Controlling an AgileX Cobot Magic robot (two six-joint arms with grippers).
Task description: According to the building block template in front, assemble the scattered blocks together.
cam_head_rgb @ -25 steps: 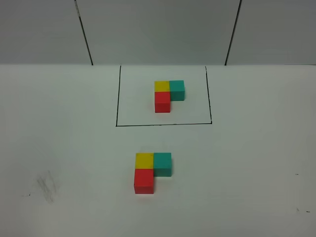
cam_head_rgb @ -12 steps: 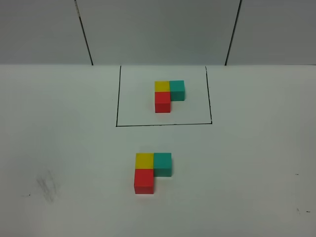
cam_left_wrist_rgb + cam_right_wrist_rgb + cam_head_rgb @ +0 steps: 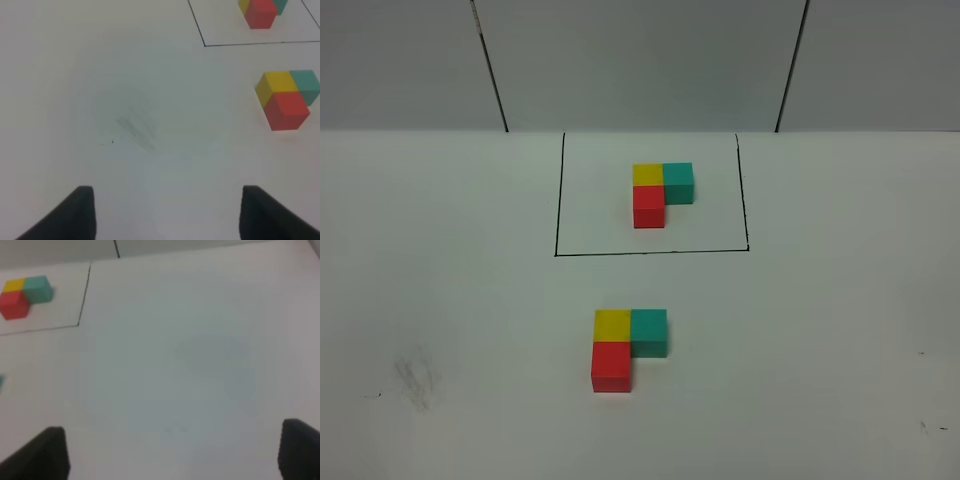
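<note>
**Blocks match the template — job looks finished**

My three blocks sit joined in an L near the middle of the desk, toward its front edge: yellow at the corner, teal touching its right side, red touching its near side. Behind them, closer to the back edge, the template inside its black rectangle shows the same layout, so I judge nothing is left to place. My left end effector hangs open over bare desk, empty, blocks well off to one side. My right end effector is open and empty too, over bare desk.
</note>
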